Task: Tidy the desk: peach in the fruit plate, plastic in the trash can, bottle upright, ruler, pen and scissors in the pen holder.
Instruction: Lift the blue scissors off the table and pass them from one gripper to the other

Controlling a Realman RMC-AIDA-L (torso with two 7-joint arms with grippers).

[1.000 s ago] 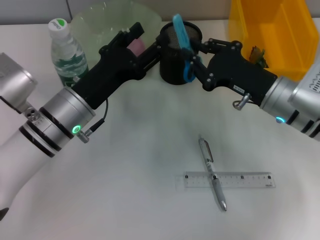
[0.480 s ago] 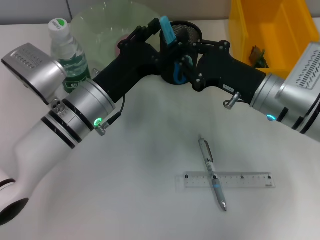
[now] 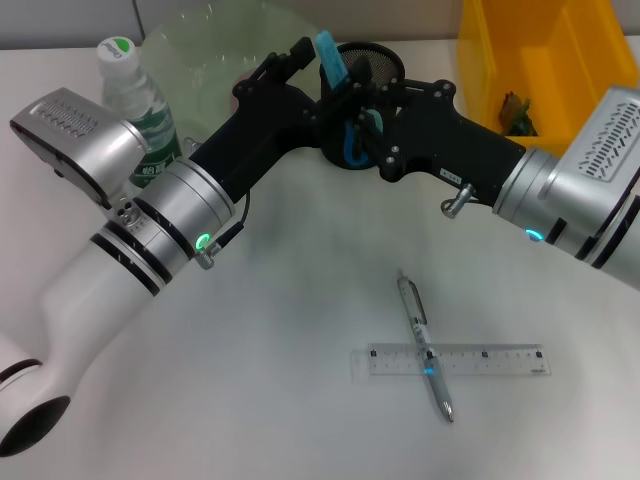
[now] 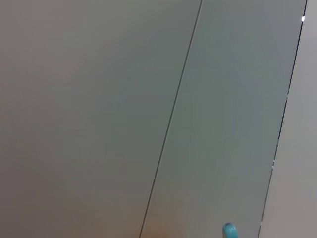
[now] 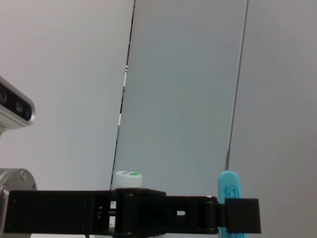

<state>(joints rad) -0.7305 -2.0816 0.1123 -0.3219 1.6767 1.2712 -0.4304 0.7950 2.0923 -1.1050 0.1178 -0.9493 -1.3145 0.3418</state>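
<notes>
Blue scissors (image 3: 328,52) stand tilted above the black mesh pen holder (image 3: 378,62). My right gripper (image 3: 362,125) is shut on their handle end in front of the holder. My left gripper (image 3: 318,72) has reached in from the left and sits at the scissors' upper end. The scissors tip also shows in the right wrist view (image 5: 228,191) and in the left wrist view (image 4: 229,229). The pen (image 3: 424,345) lies across the clear ruler (image 3: 490,360) on the desk at the front. The bottle (image 3: 135,105) stands upright at the far left. The left arm hides the peach.
The green fruit plate (image 3: 205,40) stands at the back, behind my left arm. A yellow bin (image 3: 540,50) stands at the back right with a small piece (image 3: 514,105) in it. Both arms cross the far half of the desk.
My left arm swung right from the plate to the scissors' upper end. My right gripper carried the scissors a little left, over the holder.
</notes>
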